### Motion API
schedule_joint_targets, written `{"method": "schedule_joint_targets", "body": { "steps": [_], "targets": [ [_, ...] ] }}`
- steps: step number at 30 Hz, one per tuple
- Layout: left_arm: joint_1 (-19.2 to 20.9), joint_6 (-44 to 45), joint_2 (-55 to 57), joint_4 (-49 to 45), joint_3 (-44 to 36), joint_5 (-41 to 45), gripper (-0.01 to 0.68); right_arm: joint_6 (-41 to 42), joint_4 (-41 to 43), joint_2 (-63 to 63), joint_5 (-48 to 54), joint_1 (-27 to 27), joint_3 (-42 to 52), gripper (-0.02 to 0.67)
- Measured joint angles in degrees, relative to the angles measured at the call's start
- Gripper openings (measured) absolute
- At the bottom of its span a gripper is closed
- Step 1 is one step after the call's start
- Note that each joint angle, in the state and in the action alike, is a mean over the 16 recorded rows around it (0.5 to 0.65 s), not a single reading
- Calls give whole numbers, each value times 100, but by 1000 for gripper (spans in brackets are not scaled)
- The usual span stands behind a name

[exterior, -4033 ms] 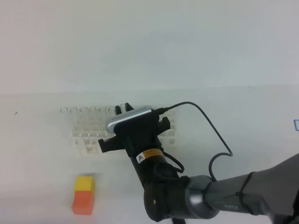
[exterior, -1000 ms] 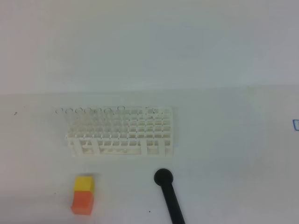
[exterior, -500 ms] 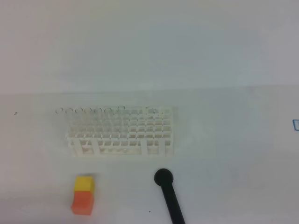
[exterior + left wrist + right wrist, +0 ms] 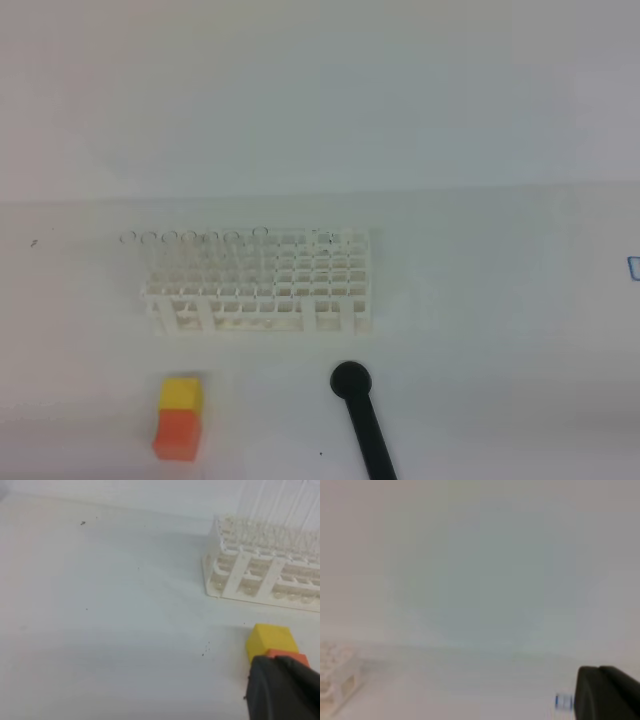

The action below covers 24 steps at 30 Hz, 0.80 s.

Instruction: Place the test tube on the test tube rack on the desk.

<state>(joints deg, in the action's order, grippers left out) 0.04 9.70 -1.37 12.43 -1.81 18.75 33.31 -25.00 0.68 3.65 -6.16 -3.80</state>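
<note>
The white test tube rack (image 4: 260, 290) stands on the white desk (image 4: 480, 330), left of the middle. Several clear test tubes (image 4: 262, 236) stand upright in its back row, seen mostly as small round rims. I cannot tell them apart. No loose tube shows on the desk. Neither arm shows in the exterior high view. The left wrist view shows the rack (image 4: 265, 570) at upper right and one dark finger (image 4: 285, 690) of my left gripper at the bottom right. The right wrist view is hazy, with the rack's corner (image 4: 335, 677) at lower left and a dark finger (image 4: 607, 695) at the bottom right.
A yellow-and-orange block (image 4: 180, 418) sits in front of the rack's left end, and also shows in the left wrist view (image 4: 270, 639). A black round-headed stick (image 4: 352, 382) lies in front of the rack's right end, running off the bottom edge. A blue mark (image 4: 634, 267) is at the right edge.
Four seconds ago my right arm was over the rack's back row; it has pulled out of view, uncovering the black stick. The rack sits slightly further left. Nothing moved in the last second.
</note>
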Motion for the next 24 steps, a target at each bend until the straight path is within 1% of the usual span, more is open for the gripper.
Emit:
{"method": "schedule_joint_targets", "body": {
  "steps": [5,9,17,24],
  "targets": [
    [0,-1,0,0,0,0,-1,-1448,830,2,622,186,215,-1],
    [0,-1,0,0,0,0,-1,-2189,1364,2,1139,244,344,-1],
    [1,2,-7,0,-12,-5,-1,-2760,1929,2,1608,252,501,-1],
    [1,4,-7,0,-12,-5,-1,-2883,2125,2,1696,252,508,-1]
  ]
}}
